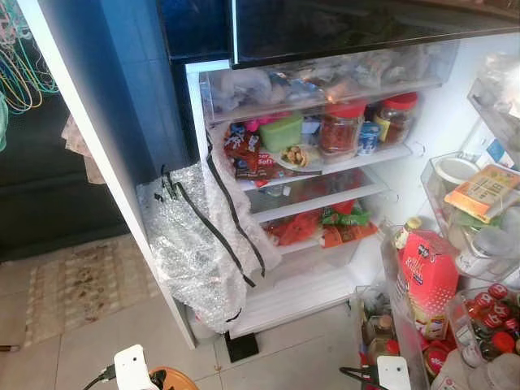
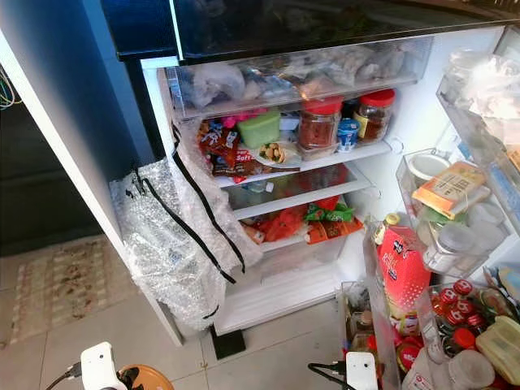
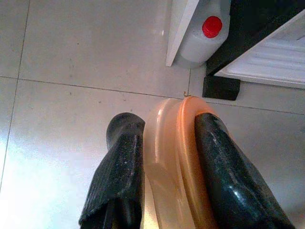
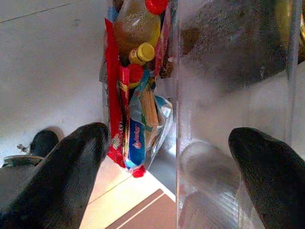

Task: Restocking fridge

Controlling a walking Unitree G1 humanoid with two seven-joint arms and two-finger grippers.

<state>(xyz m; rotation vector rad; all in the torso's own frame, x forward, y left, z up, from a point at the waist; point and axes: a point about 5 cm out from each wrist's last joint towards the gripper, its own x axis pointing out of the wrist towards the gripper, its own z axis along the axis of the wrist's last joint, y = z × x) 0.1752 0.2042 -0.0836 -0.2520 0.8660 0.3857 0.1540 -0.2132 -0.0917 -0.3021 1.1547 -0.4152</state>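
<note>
The fridge (image 1: 325, 284) stands open in front of me, its shelves packed with red-lidded jars (image 1: 340, 128), a green box (image 1: 282, 132) and red snack packets (image 1: 244, 154). My left gripper (image 3: 167, 126) hangs low over the floor tiles, shut on the rim of an orange plastic dish (image 3: 183, 157), which also peeks in at the bottom of the left eye view (image 1: 175, 380). My right gripper (image 4: 171, 138) is open, its fingers (image 4: 81, 157) spread wide beside the clear wall of a lower door shelf holding packets and a yellow-capped bottle (image 4: 143, 52).
Bubble wrap (image 1: 195, 244) with black strips hangs over the fridge's left side. The open door at right carries a red carton (image 1: 428, 272) and red-capped bottles (image 1: 487, 313). A white jug with a red cap (image 3: 205, 36) sits on the floor by the fridge foot. A rug (image 1: 81, 284) lies left.
</note>
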